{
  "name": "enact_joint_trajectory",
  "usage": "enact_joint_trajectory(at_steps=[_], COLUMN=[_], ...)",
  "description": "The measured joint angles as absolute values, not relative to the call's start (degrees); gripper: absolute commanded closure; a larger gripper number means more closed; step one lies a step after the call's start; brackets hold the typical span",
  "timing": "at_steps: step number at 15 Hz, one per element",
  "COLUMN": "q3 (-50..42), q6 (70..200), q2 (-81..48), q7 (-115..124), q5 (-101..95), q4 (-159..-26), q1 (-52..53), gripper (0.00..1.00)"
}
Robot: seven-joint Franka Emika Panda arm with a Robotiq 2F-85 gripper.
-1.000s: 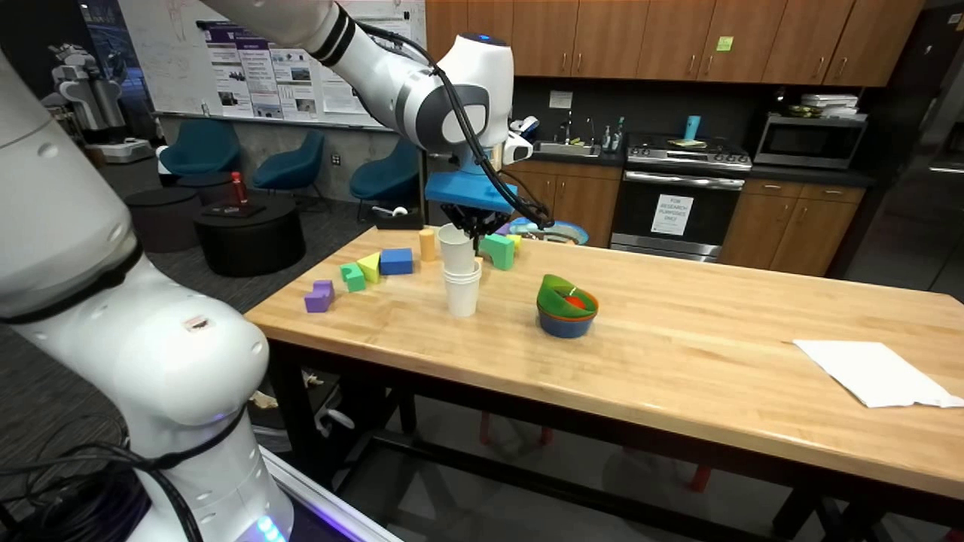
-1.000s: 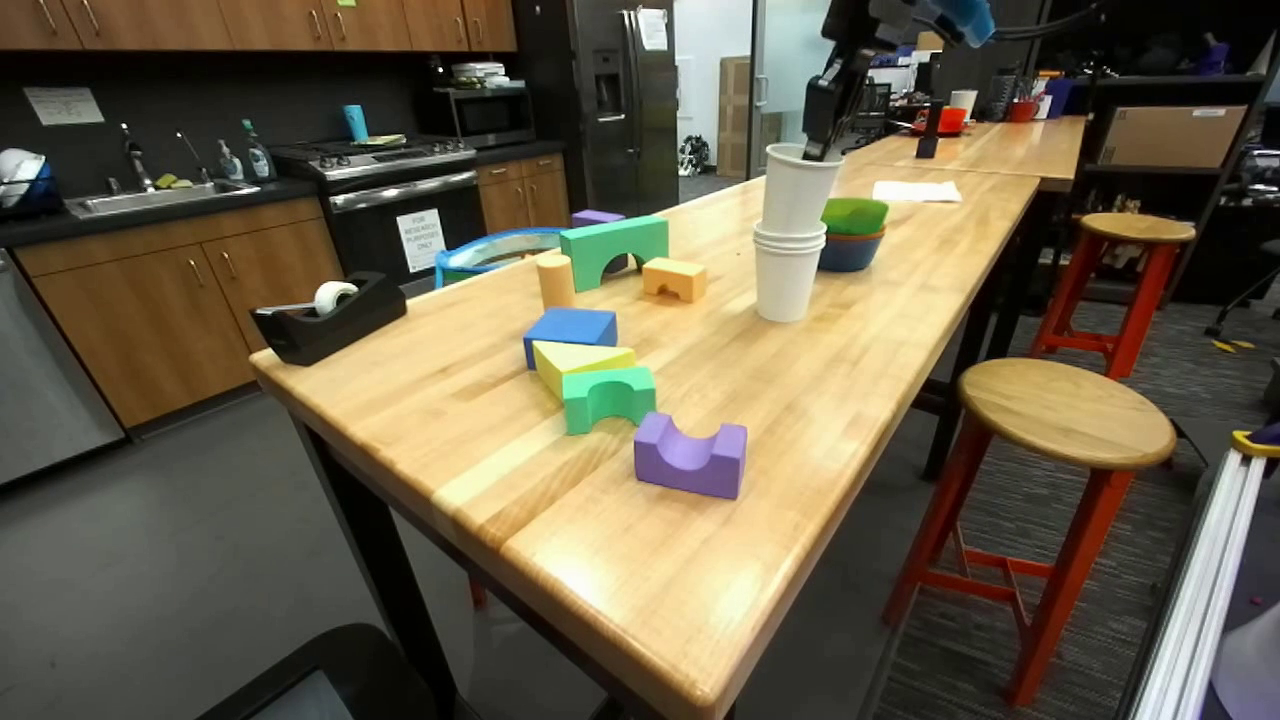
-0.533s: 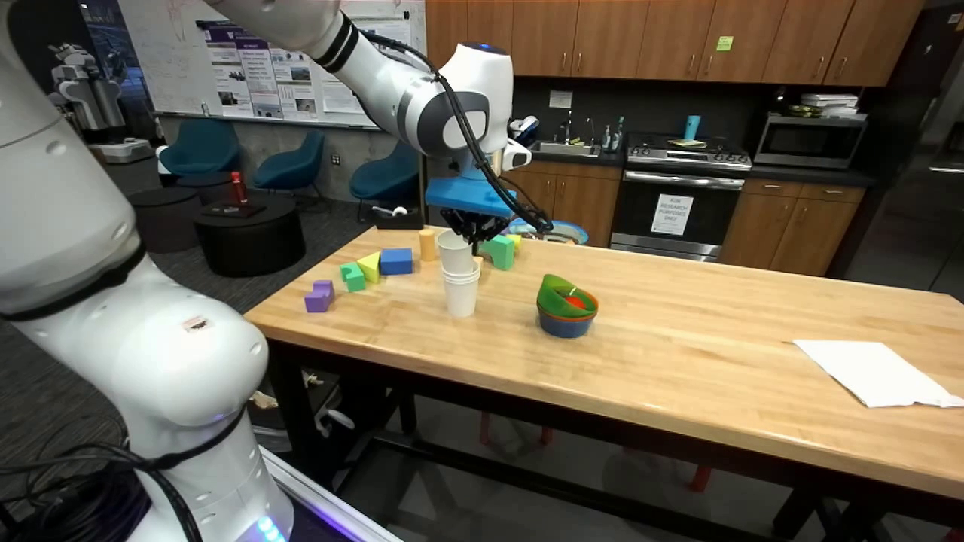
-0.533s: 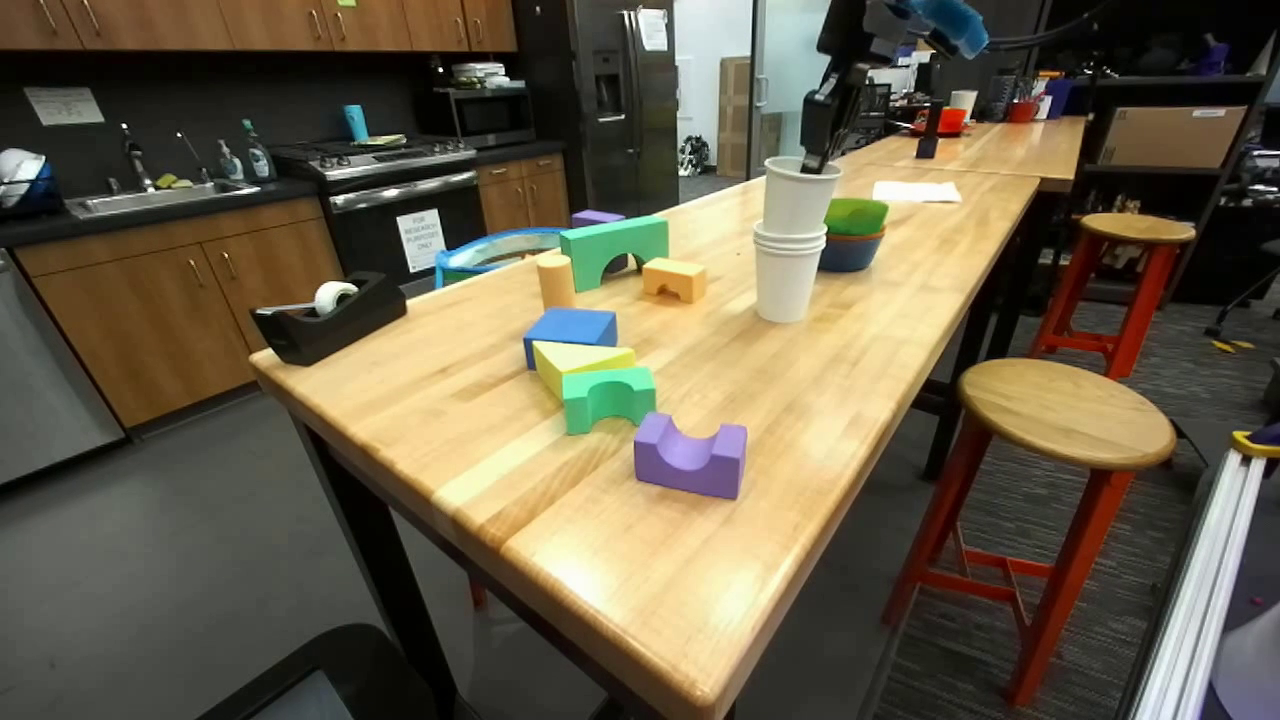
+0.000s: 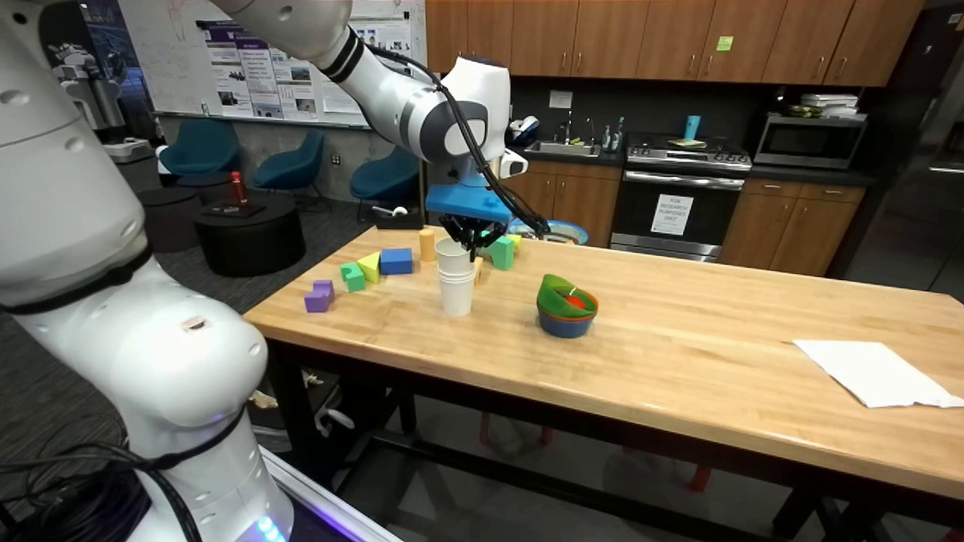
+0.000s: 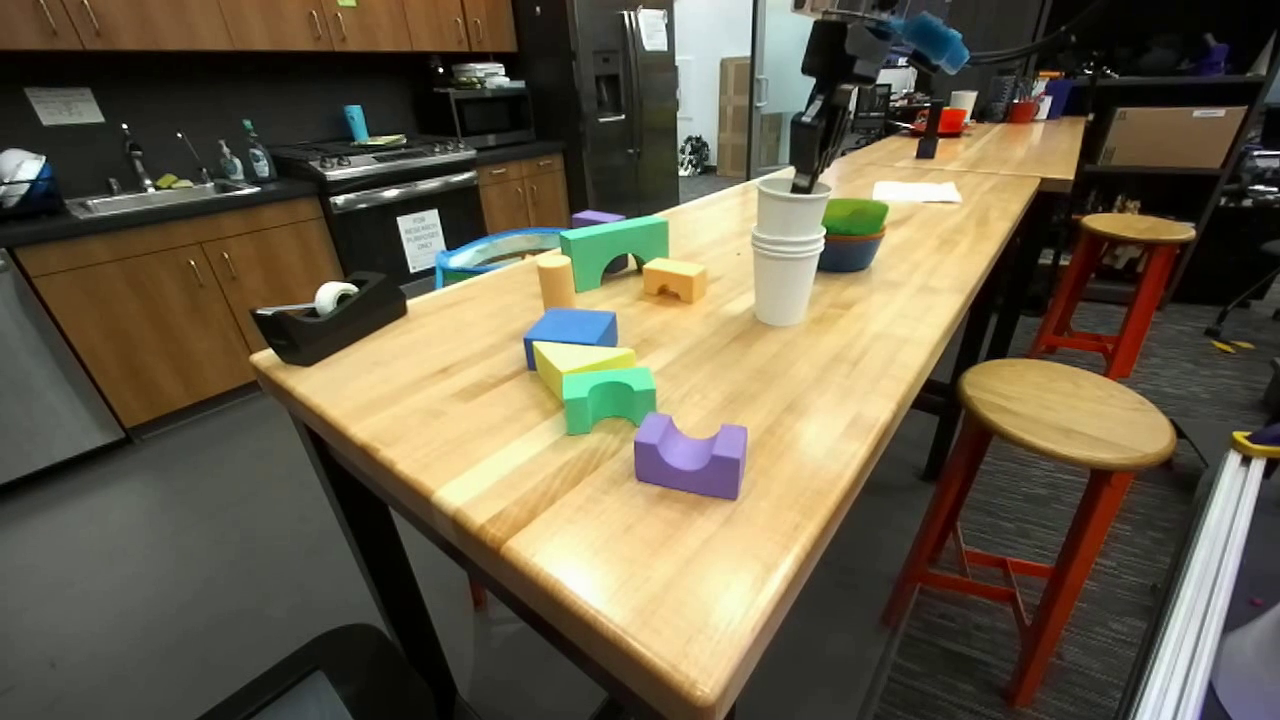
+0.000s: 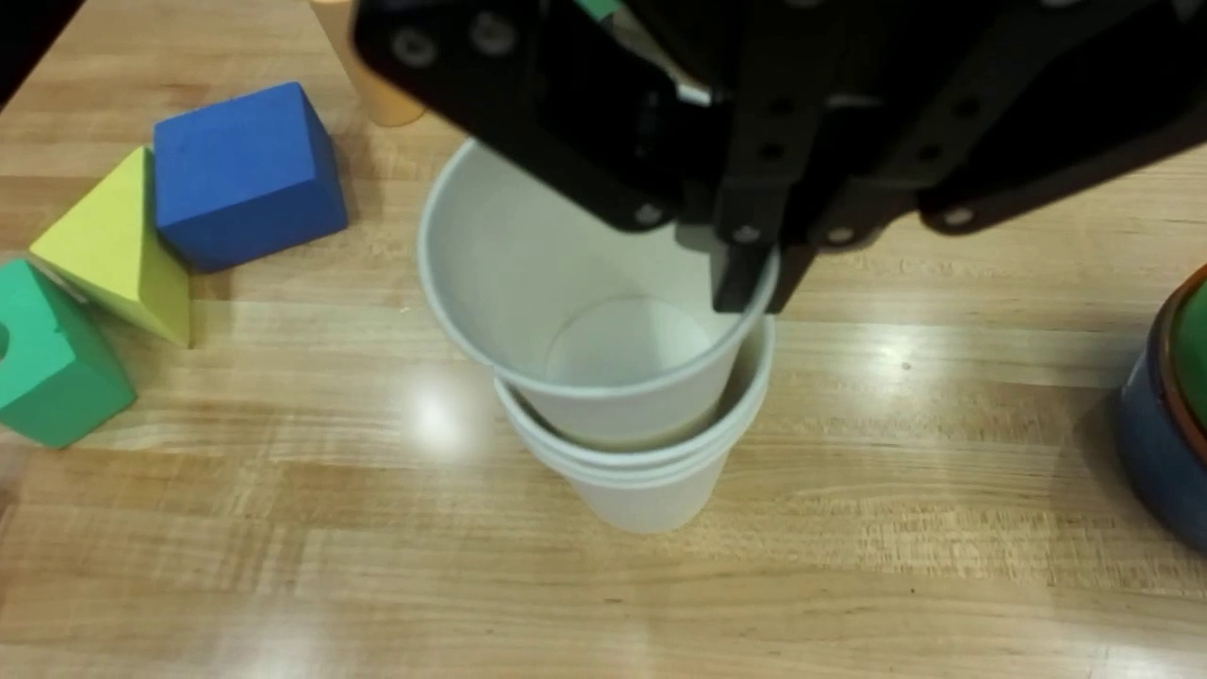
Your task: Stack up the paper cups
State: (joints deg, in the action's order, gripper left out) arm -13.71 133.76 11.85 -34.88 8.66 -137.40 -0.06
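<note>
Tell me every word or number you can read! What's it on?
"FOR RESEARCH PURPOSES ONLY": white sign on the oven door, in both exterior views.
Any writing here is too small or blurred to read: posters on the whiteboard; sheet on the dark wall; page on the fridge; green note on the cabinet; sticker on the robot arm; label on the cardboard box.
No readable numbers; the paper cups show no words.

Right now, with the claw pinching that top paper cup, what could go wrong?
Pinched at one side only by the gripper, the top cup might tilt and jam partway into the lower cups. It might also crease where it is gripped if pushed down hard. Nothing visibly braces the lower cups on the table, so a sideways nudge might slide or tip them.
</note>
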Motion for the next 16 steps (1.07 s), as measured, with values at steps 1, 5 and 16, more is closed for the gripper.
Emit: enact_joint_trajectory(at_steps=[1,5,16], q3=[-13.59,-13.27,-11.00], q6=[133.76,133.78,134.47], q2=[11.59,11.02,9.13], q7=[-34.82,-34.79,-34.12], q5=[8.54,8.46,8.01], q4=[-137.26,-137.20,-136.58], q1=[-0.24,-0.87,-0.91], gripper=[0.99,0.99,0.27])
